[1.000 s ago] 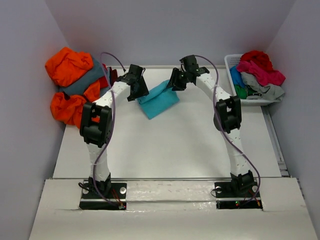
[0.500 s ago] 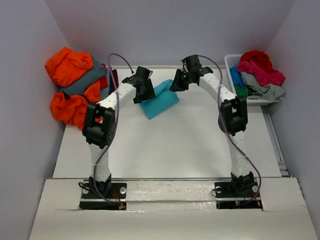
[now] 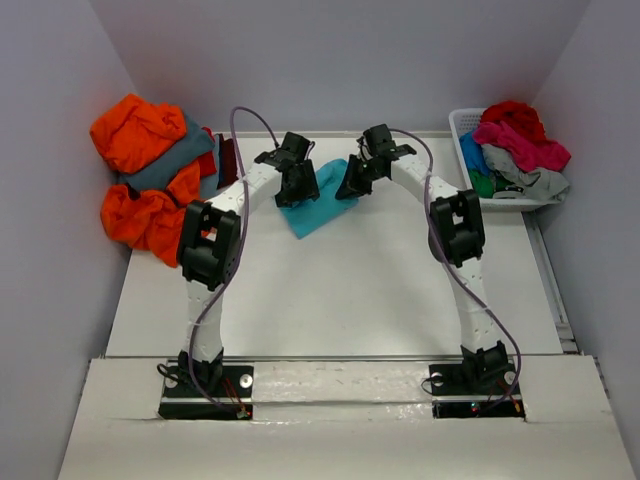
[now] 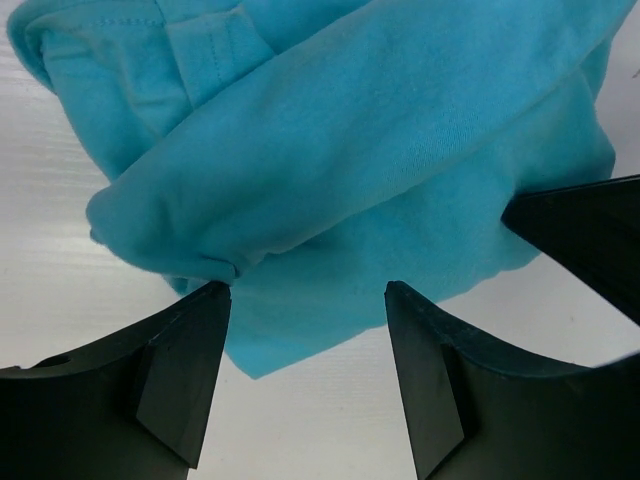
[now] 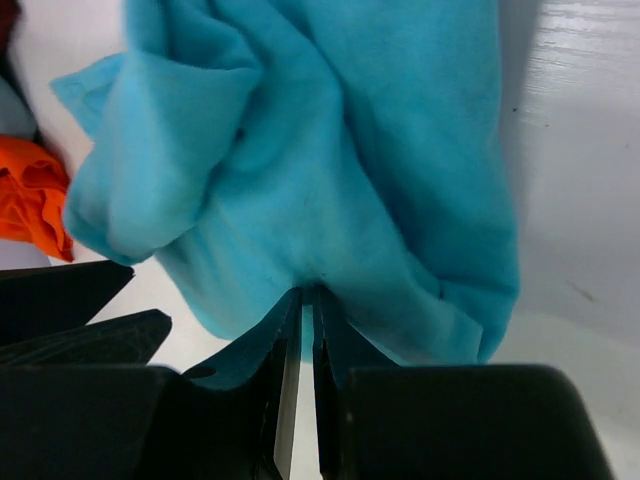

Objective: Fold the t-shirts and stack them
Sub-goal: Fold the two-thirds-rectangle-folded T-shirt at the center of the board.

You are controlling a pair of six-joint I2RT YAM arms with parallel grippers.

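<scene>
Folding the turquoise t-shirt (image 3: 320, 208) at the worktop's (image 3: 340, 290) far middle: my right pincer (image 5: 308, 330) is nipped tight on its edge, while my left pincer (image 4: 305, 295) gapes astride the cloth, holding nothing. Next, I judge, the left must clamp.

A robot lab cell: plain pale walls (image 3: 340, 60) box in a white surface (image 3: 330, 290); left arm (image 3: 207, 250) and right arm (image 3: 455, 228) bolted at its edge.
</scene>
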